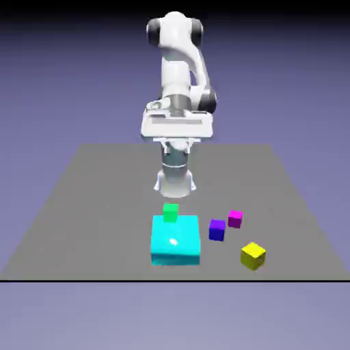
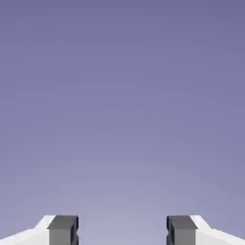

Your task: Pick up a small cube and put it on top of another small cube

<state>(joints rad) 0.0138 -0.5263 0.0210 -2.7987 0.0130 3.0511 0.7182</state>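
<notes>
I take the large cyan block as my landmark on the grey table, reading across from the exterior view's left. A small green cube sits at the cyan block's far edge, touching it, and appears to rest on its top face. Just beside the block, toward the exterior view's right, I see a small blue cube, and slightly beyond and farther back from it a small magenta cube; the two stand near each other but apart. The small yellow cube lies farthest to the right of the cyan block, nearer the table's front edge, clear of every other piece and untouched.

The white arm is folded high behind the block. In the hand view my gripper is released: both grey fingertips stand well apart with only plain backdrop between them.
</notes>
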